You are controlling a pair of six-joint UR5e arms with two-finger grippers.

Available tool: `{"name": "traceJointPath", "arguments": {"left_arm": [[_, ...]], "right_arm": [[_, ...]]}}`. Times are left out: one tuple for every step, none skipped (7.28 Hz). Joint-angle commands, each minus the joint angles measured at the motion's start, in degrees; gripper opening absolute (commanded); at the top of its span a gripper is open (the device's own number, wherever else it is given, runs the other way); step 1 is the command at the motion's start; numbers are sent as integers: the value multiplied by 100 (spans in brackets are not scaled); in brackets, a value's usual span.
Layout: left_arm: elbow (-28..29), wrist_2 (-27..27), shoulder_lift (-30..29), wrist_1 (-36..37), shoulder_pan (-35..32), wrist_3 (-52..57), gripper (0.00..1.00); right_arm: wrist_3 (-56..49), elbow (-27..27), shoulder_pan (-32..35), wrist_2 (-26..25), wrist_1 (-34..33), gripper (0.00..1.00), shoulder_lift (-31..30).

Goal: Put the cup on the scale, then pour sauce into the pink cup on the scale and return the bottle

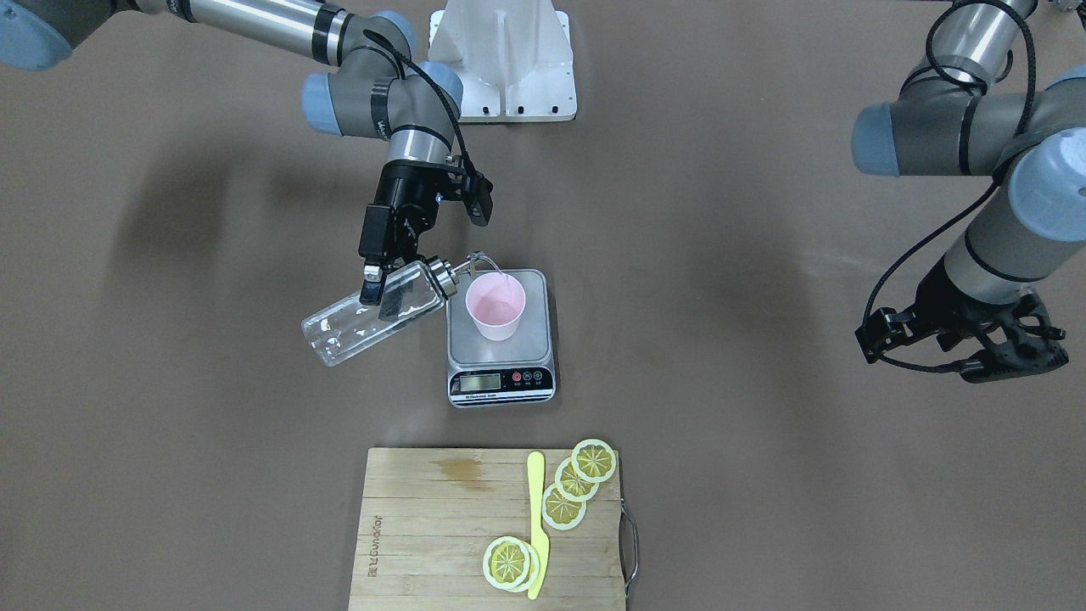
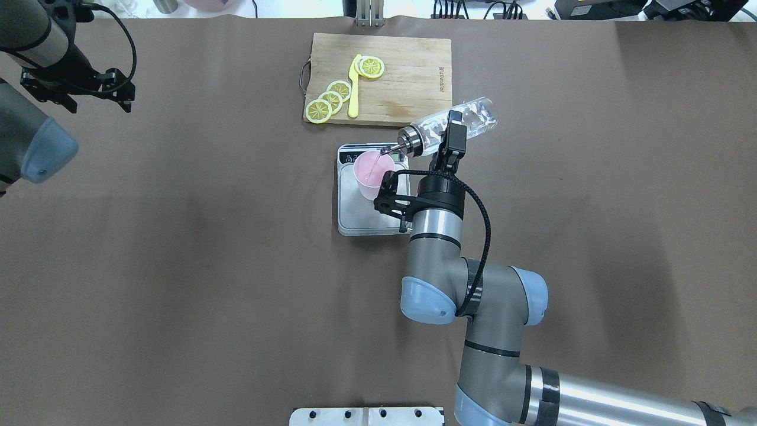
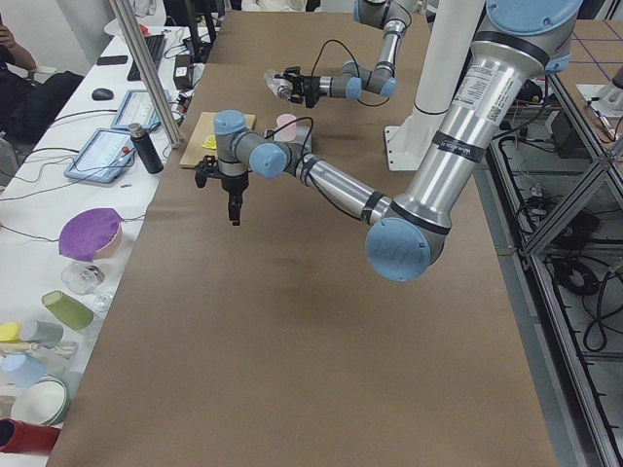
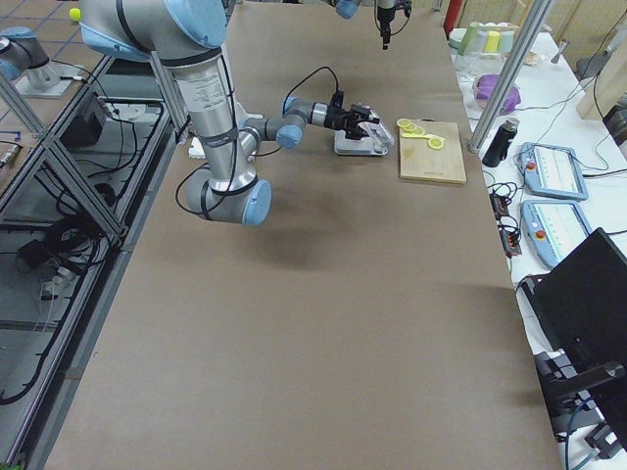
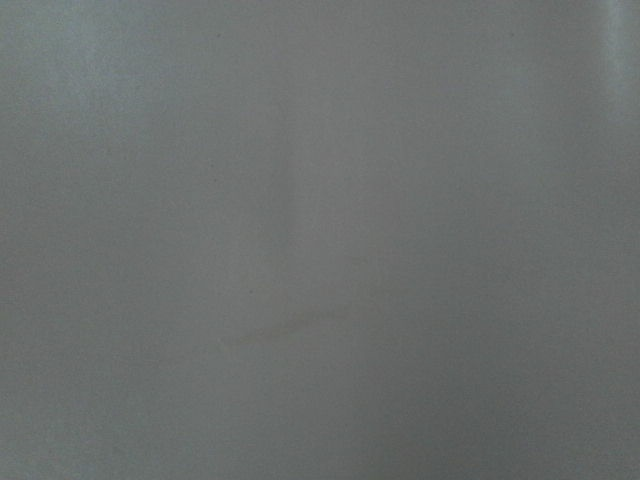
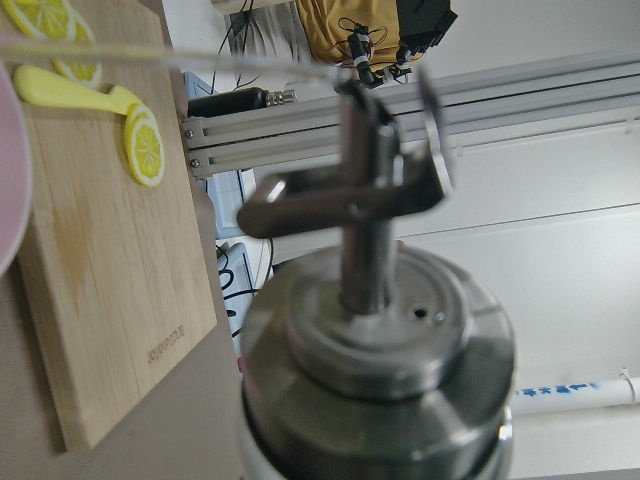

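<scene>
My right gripper (image 1: 382,297) is shut on the clear glass bottle (image 1: 356,327) and holds it tilted, with the metal pourer cap (image 1: 439,276) lower than the base and pointed at the pink cup (image 1: 495,305). A thin clear stream of sauce (image 1: 490,261) arcs from the spout into the cup. The cup stands upright on the steel platform of the scale (image 1: 533,341). In the overhead view the bottle (image 2: 470,117) crosses over the scale (image 2: 361,219) to the cup (image 2: 369,174). My left gripper (image 1: 1059,350) hangs empty far off to the side; its fingers are wide open.
A wooden cutting board (image 1: 424,526) with lemon slices (image 1: 564,505) and a yellow knife (image 1: 536,526) lies just beyond the scale from the robot. The white robot base (image 1: 502,59) is on the scale's other side. The right wrist view shows the pourer cap (image 6: 375,330) up close.
</scene>
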Motion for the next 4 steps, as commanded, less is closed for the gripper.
{"name": "traceJointPath", "arguments": {"left_arm": [[2, 9, -13, 0, 0, -7, 98], [2, 9, -31, 0, 0, -7, 98], [-7, 9, -48, 0, -9, -16, 98], [-15, 9, -75, 0, -9, -33, 98]], "right_arm": [[175, 179, 207, 673, 681, 0, -68], [768, 546, 304, 1059, 692, 0, -286], [1418, 923, 366, 1219, 692, 0, -672], [2025, 1249, 436, 1439, 744, 0, -1058]]}}
